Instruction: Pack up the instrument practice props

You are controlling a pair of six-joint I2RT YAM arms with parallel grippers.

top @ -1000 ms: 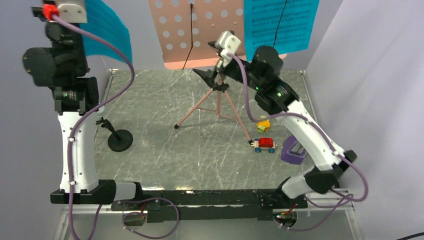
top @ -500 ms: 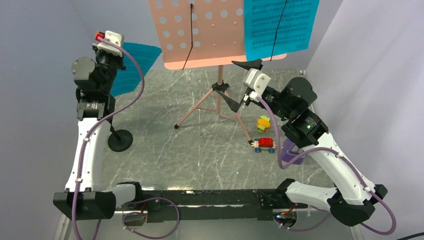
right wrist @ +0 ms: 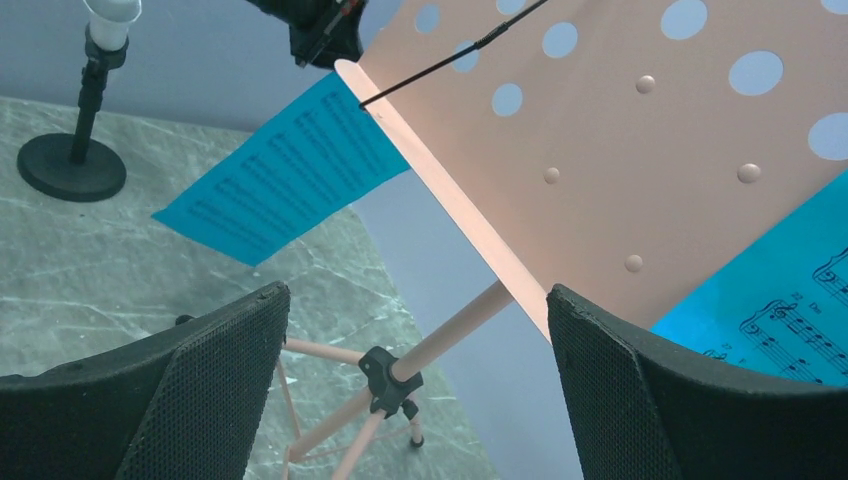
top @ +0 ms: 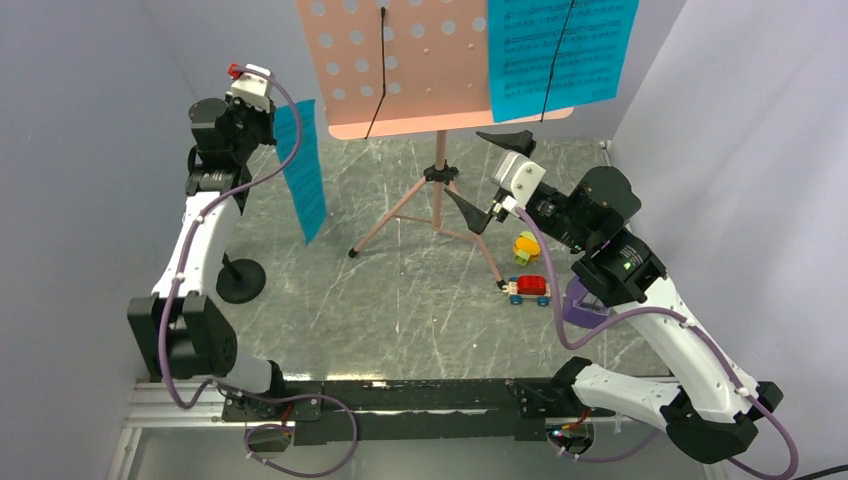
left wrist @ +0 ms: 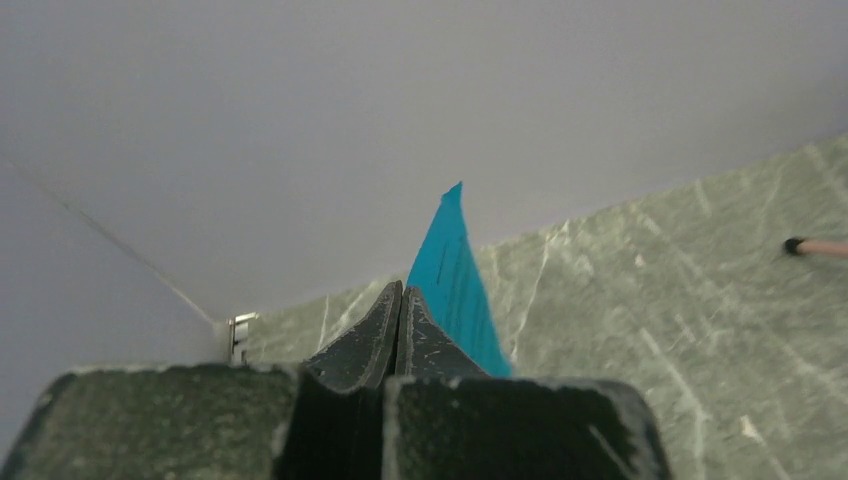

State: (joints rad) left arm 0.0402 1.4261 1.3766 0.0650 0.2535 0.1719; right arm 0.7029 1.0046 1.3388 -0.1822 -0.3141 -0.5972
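Writing: both cyan pages carry black printed staves and notes. No word or label is legible in any view.

Left gripper point(top: 262, 112): raised at far left, jaws pressed together on the top edge of a loose cyan sheet-music page point(top: 303, 175), which hangs down from it. The left wrist view shows the pinch close up point(left wrist: 400, 300), with the page point(left wrist: 452, 275) poking out past the fingertips.

A second cyan sheet-music page point(top: 560, 50) lies on the perforated desk of the salmon-pink tripod music stand point(top: 400, 70), which stands upright at mid-table towards the back.

Right gripper point(top: 490, 175): jaws wide apart, holding nothing, just below the desk's lip. In its wrist view point(right wrist: 415, 295), the stand's pole shows between the fingers.

Top view only: a small purple pyramid-shaped metronome point(top: 585, 305) at right, partly behind the right arm. A red toy car point(top: 528, 289) sits just beside it and a yellow-orange toy point(top: 526, 246) is near. A black round-based stand point(top: 240, 280) is at left on the grey marbled table point(top: 400, 310).
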